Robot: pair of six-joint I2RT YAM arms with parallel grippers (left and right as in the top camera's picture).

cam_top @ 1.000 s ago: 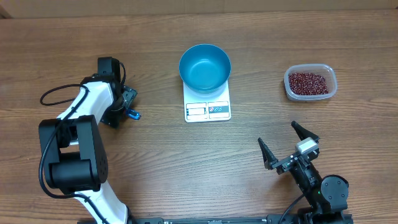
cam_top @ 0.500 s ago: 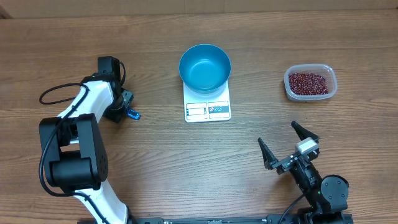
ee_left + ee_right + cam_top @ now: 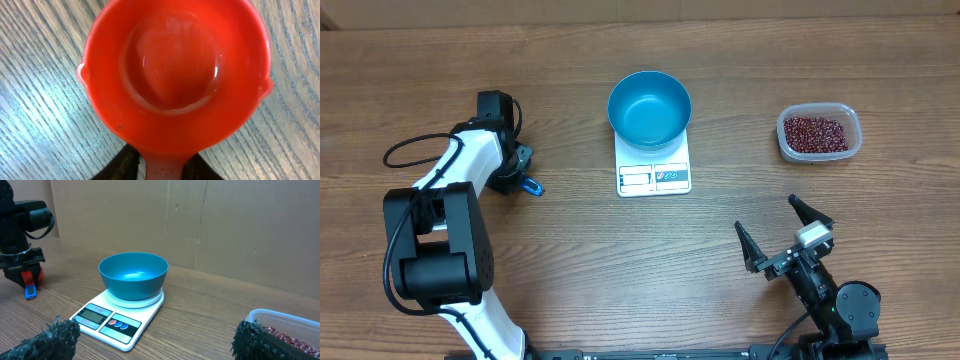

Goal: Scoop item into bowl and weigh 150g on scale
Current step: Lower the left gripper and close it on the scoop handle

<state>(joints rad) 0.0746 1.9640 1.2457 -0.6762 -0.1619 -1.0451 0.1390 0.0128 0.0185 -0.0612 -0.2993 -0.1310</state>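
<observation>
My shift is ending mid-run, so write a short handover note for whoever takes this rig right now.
Left claw: fingers flank the red scoop at its handle; firm grip unconfirmed.
Right claw: open, empty, front right.
Blue bowl sits empty on the scale; beans are in the clear tub, far right.
Done: nothing scooped yet.
Left: lift scoop, carry beans to bowl, weigh out the target.

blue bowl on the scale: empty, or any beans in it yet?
Empty. The bowl shows only bare blue inside from overhead and the right wrist; the beans sit in the clear tub.
</observation>
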